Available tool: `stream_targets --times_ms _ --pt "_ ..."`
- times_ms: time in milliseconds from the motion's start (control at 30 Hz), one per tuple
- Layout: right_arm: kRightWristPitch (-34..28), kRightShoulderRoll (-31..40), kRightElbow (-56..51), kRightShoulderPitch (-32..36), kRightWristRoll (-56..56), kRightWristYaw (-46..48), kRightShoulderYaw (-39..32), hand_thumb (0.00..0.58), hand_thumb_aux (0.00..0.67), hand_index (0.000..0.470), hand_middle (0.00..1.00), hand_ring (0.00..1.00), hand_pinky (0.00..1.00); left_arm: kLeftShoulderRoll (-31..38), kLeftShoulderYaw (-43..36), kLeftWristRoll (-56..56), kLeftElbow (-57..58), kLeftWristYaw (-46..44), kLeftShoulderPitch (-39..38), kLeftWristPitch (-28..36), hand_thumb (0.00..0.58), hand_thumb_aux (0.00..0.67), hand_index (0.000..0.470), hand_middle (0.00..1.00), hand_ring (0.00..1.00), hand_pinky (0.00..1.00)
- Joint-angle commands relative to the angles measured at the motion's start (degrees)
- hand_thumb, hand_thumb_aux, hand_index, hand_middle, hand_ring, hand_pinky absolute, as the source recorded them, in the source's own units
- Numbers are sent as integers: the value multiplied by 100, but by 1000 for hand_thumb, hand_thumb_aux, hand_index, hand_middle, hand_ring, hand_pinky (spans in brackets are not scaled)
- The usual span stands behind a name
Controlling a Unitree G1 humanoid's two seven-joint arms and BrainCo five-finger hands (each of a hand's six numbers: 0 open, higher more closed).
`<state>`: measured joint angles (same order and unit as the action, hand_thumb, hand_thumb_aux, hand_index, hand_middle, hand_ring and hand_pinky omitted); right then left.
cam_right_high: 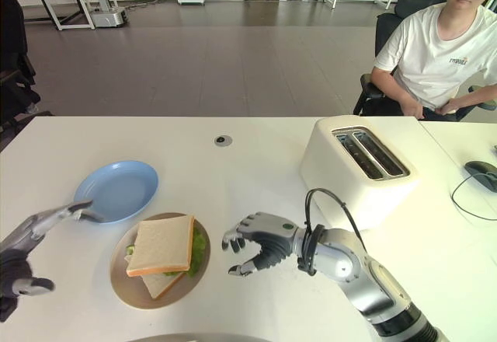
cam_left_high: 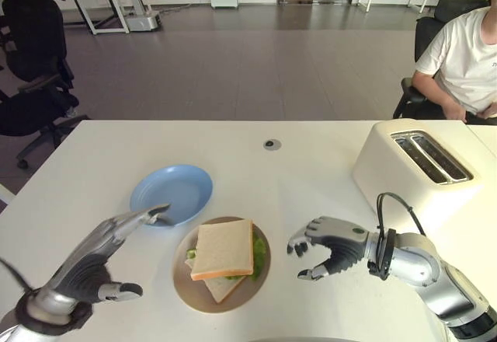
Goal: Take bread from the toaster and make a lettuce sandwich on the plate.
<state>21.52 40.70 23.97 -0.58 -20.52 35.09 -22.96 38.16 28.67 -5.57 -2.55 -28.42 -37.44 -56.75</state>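
**Mia:** What is the biggest thing?

**Tom:** The grey floor [cam_left_high: 233, 62] of the room, far back, with a black chair [cam_left_high: 31, 85] on the left. In front of it is the white tabletop [cam_left_high: 311, 171].

**Mia:** What stands on it?

**Tom:** A white toaster [cam_left_high: 388, 179] on the right side, with its two slots facing up. A blue plate [cam_left_high: 175, 190] sits to the left of the middle. A brown plate [cam_left_high: 186, 289] lies just beside it, nearer to the robot.

**Mia:** Where is the sandwich?

**Tom:** The sandwich [cam_left_high: 224, 249] lies on the brown plate, between the two hands. It is one slice of bread on top of another.

**Mia:** Are the hands holding it?

**Tom:** No. The right hand [cam_left_high: 334, 250] is near the plate's right side, in front of the toaster. Its fingers are curled and it holds nothing. The left hand [cam_left_high: 97, 260] is to the left of the brown plate, flat and stretched out. One fingertip reaches toward the blue plate's near rim. It does not touch it.

**Mia:** And the smallest things?

**Tom:** Green lettuce [cam_left_high: 259, 250] peeks out on the right side of the bread. A little round cap [cam_left_high: 271, 144] sits in the tabletop, farther back.
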Motion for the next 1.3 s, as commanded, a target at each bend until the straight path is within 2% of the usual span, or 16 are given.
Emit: stream_targets --times_ms 33,133,233,400,567,767,867,967,1100,1200,1233,1267,1300 --pt "498 -175 -469 -188 -630 -2 -655 580 670 470 1000 1000 1000 746 304 1938 1804 -73 -230 -753 580 670 470 1000 1000 1000" --pt "611 -383 -831 -240 -1007 -93 -965 580 670 470 1000 1000 1000 855 -95 2912 2053 125 185 -1005 580 670 470 1000 1000 1000" --pt "656 -539 -1127 -240 -1219 -112 -1155 580 670 470 1000 1000 1000 574 -632 3710 1623 371 567 -942 580 670 470 1000 1000 1000" --pt "519 -670 -1622 -304 -1370 -169 -1260 580 670 470 1000 1000 1000 205 -1356 4131 859 701 1165 -459 580 670 470 1000 1000 1000" --pt "32 -864 -2103 -207 -1404 -587 -874 580 670 470 1000 1000 1000 -185 -2330 4397 664 816 2108 128 580 670 470 1000 1000 1000" --pt "-453 -1225 -3391 424 -1418 -1583 -331 580 670 470 1000 1000 1000 -1029 -3425 5166 1786 1515 4359 1105 580 670 470 1000 1000 1000" --pt "-391 -1489 -4141 918 -1368 -2138 -203 580 670 470 1000 1000 1000 -1335 -3978 5528 2751 2063 5281 1394 580 670 470 1000 1000 1000" --pt "-151 -1765 -4956 1498 -1311 -2589 -184 580 670 470 1000 1000 1000 -1431 -4381 5695 3565 2591 5864 1514 580 670 470 1000 1000 1000" --pt "236 -1911 -5754 1986 -1421 -3208 -229 580 670 470 1000 1000 1000 -1505 -4713 5685 4111 3113 6310 1531 580 670 470 1000 1000 1000" --pt "499 -1868 -5542 1899 -1254 -3253 -171 580 670 470 1000 1000 1000 -1395 -4873 5667 3982 3391 6290 1465 580 670 470 1000 1000 1000" --pt "575 -1831 -5349 1814 -1180 -3258 -112 580 670 470 1000 1000 1000 -1321 -4883 5618 3803 3430 6203 1435 578 628 441 1000 1000 1000" --pt "721 -1750 -5077 1700 -1137 -3280 -55 579 638 448 996 996 996 -1250 -4823 5431 3555 3414 6049 1386 573 599 420 1000 1000 1000" --pt "945 -1628 -4734 1558 -1164 -3363 -15 577 623 437 929 929 929 -1222 -4706 5043 3279 3294 5841 1323 557 536 376 1000 1000 1000"
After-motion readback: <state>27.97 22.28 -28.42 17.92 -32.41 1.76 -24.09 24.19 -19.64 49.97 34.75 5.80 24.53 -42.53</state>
